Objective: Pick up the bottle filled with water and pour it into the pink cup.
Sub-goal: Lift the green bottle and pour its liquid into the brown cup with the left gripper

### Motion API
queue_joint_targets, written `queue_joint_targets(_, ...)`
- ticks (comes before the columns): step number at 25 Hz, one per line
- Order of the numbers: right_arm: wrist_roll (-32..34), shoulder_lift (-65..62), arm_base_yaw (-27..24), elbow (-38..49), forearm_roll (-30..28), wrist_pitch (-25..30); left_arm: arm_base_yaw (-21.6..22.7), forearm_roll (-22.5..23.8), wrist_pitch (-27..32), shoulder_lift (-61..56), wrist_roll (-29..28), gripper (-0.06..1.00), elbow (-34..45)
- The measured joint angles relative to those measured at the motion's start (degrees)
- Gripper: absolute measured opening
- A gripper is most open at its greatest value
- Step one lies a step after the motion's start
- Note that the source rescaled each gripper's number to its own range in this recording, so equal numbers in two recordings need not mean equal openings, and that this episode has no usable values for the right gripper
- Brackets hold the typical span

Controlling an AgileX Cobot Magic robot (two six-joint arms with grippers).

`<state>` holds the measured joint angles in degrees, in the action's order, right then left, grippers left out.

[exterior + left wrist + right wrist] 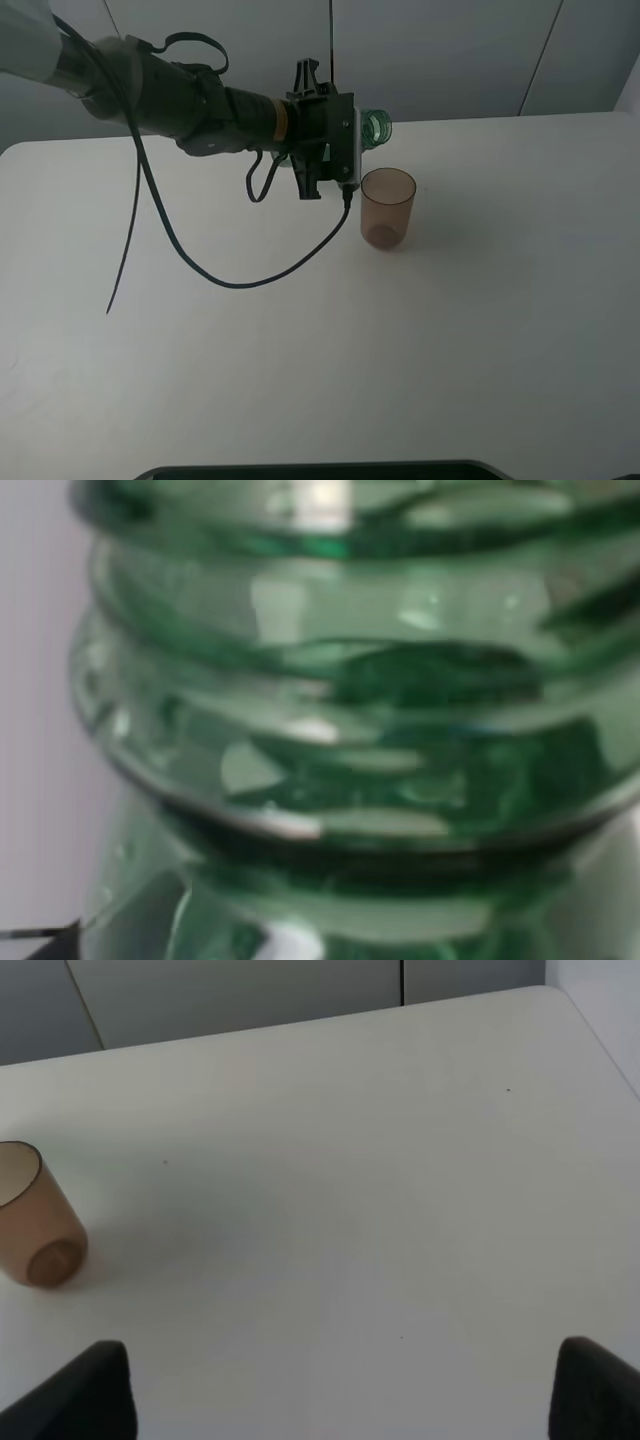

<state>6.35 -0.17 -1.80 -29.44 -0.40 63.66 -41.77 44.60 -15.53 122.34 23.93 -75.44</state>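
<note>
My left gripper (352, 128) reaches in from the upper left and is shut on the green-tinted bottle (377, 127). The bottle is tipped on its side above the table, its open threaded neck pointing right, just above and behind the rim of the pink cup (388, 208). The wrist block hides the bottle's body and the fingers. The bottle's neck (350, 730) fills the left wrist view. The cup stands upright on the white table (480, 330) and also shows in the right wrist view (35, 1215). My right gripper (340, 1400) is open and empty, far from the cup, and out of the exterior view.
A black cable (200, 265) hangs from the left arm and loops low over the table left of the cup. A dark edge (320, 470) runs along the table's front. Grey wall panels stand behind the table.
</note>
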Motion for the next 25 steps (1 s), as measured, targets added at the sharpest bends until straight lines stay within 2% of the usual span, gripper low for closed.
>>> queue_joint_targets(16,0.00,0.00,0.00,0.00,-0.09,0.00,-0.13,0.00,2.62,0.21,9.33,0.02,-0.62)
queue_joint_targets(25,0.00,0.00,0.00,0.00,-0.09,0.00,-0.13,-0.47,5.55,0.21,11.43,0.02,-0.62)
